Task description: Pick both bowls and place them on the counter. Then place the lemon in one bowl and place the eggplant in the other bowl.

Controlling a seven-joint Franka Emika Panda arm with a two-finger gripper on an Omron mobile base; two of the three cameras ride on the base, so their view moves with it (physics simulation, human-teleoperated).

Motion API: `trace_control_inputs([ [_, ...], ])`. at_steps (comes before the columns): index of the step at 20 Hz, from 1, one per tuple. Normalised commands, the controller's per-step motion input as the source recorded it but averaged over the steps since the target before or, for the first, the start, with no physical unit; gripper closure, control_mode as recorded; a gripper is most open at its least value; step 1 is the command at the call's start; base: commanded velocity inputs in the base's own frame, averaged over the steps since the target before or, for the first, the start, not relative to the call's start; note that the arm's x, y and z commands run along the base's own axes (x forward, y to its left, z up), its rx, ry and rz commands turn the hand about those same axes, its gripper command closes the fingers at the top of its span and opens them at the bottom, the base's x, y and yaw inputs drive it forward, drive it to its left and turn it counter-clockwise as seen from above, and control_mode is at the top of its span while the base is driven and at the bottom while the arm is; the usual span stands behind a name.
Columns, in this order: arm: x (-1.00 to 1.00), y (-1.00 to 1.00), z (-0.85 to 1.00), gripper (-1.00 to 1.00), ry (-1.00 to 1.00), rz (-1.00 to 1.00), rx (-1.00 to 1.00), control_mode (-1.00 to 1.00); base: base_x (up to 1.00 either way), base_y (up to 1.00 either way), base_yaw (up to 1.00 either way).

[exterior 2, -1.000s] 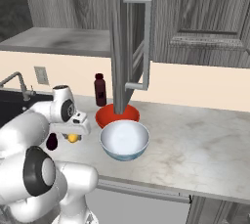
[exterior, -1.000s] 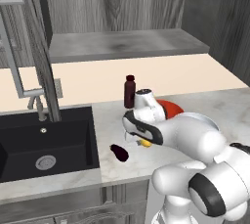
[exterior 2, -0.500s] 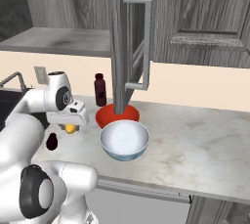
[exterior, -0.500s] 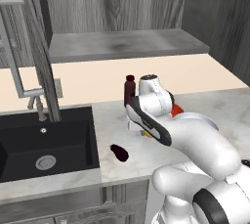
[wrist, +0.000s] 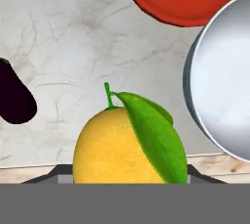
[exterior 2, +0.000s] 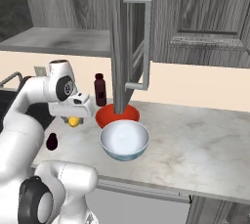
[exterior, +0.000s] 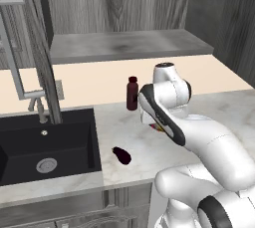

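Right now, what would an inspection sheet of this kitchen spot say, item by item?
Surface: marbled counter with black sink set in.
Job's things: red bowl and white bowl both on the counter, close together; eggplant lying on the counter near the sink; lemon lifted above the counter.
Clutter: dark bottle upright behind the bowls.
Grippers: gripper closed on the lemon.
Cables: nothing seen.
Surroundings: faucet, grey shelf slab, open cabinet door.
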Motion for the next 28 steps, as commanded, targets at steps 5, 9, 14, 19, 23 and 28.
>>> trace_control_inputs([
  [5, -0.1, -0.52, 0.34, 1.0, -0.01, 0.0, 0.0, -1.0, 0.0, 0.0, 0.0],
  [9, -0.01, -0.39, 0.43, 1.0, 0.0, 0.0, 0.0, -1.0, 0.0, 0.0, 0.0],
  [14, -0.06, -0.56, 0.11, 1.0, -0.03, 0.0, 0.0, -1.0, 0.0, 0.0, 0.0],
  [19, 0.0, -0.54, -0.23, 1.0, -0.03, 0.0, 0.0, -1.0, 0.0, 0.0, 0.0],
  [23, 0.01, -0.25, -0.36, 1.0, -0.08, -0.02, 0.0, -1.0, 0.0, 0.0, 0.0],
  [28, 0.03, -0.16, -0.35, 1.0, -0.03, -0.05, 0.0, -1.0, 0.0, 0.0, 0.0],
])
